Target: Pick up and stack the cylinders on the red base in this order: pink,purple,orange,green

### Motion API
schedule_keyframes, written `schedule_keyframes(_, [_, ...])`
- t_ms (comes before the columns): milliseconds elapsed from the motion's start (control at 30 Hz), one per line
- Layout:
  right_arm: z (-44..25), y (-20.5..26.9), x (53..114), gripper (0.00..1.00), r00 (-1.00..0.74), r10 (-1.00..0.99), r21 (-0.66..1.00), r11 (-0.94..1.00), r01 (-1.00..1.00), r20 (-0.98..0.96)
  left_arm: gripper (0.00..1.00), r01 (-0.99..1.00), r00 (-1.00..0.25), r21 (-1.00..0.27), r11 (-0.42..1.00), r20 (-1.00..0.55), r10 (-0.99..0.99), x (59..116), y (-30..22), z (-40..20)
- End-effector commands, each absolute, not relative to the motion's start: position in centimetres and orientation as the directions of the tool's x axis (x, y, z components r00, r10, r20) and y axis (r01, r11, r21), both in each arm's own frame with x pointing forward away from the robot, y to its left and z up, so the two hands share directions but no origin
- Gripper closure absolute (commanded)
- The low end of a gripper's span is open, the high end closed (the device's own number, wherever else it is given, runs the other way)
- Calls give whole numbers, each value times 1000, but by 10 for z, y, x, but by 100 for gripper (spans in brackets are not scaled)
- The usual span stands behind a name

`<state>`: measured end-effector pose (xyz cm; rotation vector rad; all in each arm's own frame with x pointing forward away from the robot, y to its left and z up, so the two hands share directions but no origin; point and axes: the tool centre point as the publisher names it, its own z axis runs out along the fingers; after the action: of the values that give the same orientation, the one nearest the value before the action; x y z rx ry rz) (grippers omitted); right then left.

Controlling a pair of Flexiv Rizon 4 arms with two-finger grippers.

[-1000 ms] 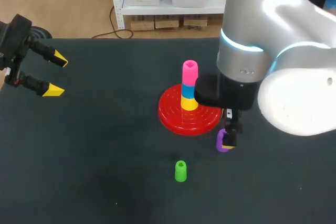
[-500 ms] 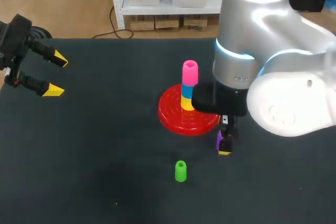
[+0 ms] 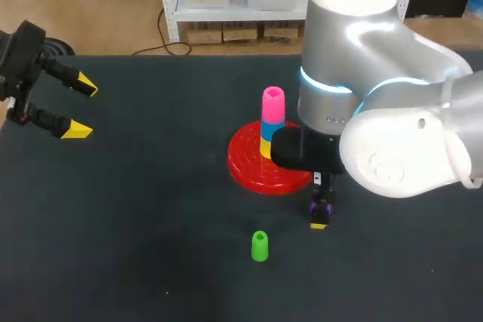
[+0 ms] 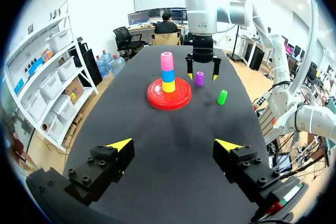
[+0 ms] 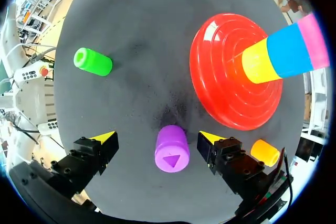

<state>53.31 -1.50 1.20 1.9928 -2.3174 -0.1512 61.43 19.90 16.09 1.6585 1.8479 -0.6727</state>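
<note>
- Squarely between the fingers of the right gripper (image 5: pixel 157 139) stands the purple cylinder (image 5: pixel 171 149). It is upright on the dark table (image 3: pixel 151 224).
- It is a short, glossy piece with rounded shoulders. Its top face carries a triangular recess.
- The right gripper is spread wide and grips nothing. The purple cylinder sits nearer one finger than the other, and a strip of table shows on both sides of it.
- In the head view the purple cylinder is mostly covered by a finger of the right gripper, just off the near right rim of the red base (image 5: pixel 220 93).
- The red base is a round disc with raised concentric rings. It lies just ahead of the purple cylinder and does not touch it.
- A stack rises from the middle of the base: a yellow cylinder (image 5: pixel 257 64) at the bottom, a blue cylinder (image 5: pixel 286 51) on it, and a pink cylinder (image 5: pixel 315 32) on top.
- An orange cylinder (image 5: pixel 264 152) sits on the table just outside the finger that is closer to the purple one, near the base's rim.
- The green cylinder (image 5: pixel 93 61) is alone on the table, well apart on the other side of the gripper. The head view shows it upright.
- The left gripper (image 4: pixel 174 144) hovers by the table's left edge, far from the pieces. Its fingers are parted and hold nothing.
</note>
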Motion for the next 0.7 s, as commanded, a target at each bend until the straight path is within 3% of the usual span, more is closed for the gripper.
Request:
schedule_keyframes(33, [11, -16, 534, 0, -154, -988, 127, 153, -980, 1, 0, 994, -75, 5, 109, -699, 711, 613, 199, 160])
schedule_keyframes(700, [16, -25, 539, 0, -170, -985, 118, 169, -979, 1, 0, 994, -75, 5, 109, -699, 711, 613, 199, 160])
